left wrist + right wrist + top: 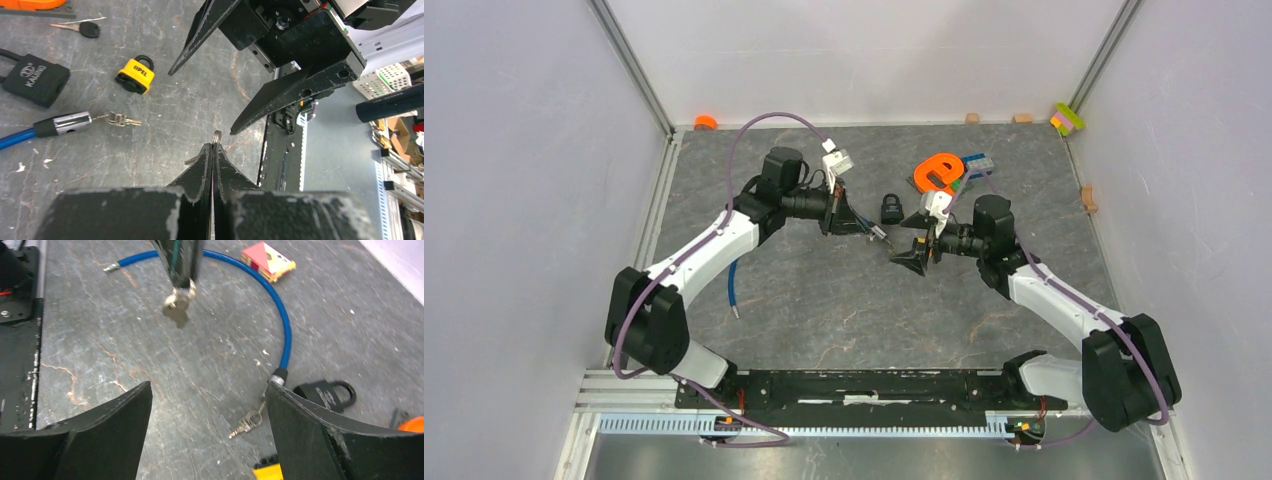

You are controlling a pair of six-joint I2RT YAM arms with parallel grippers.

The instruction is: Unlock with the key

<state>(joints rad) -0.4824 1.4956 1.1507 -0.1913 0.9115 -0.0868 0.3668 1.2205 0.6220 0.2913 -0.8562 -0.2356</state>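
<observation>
The left jaws are pressing together on the ring of the key [176,309], whose round head is hanging out from their tips. The right jaws are standing spread and facing it, so the key is hanging straight ahead of their gap, above the bench [824,300]. The black padlock [891,208] is sitting just beyond both sets of tips.

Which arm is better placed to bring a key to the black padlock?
Left, probably: the left gripper is shut on a key, close to the black padlock. The right gripper is open and empty.
</observation>
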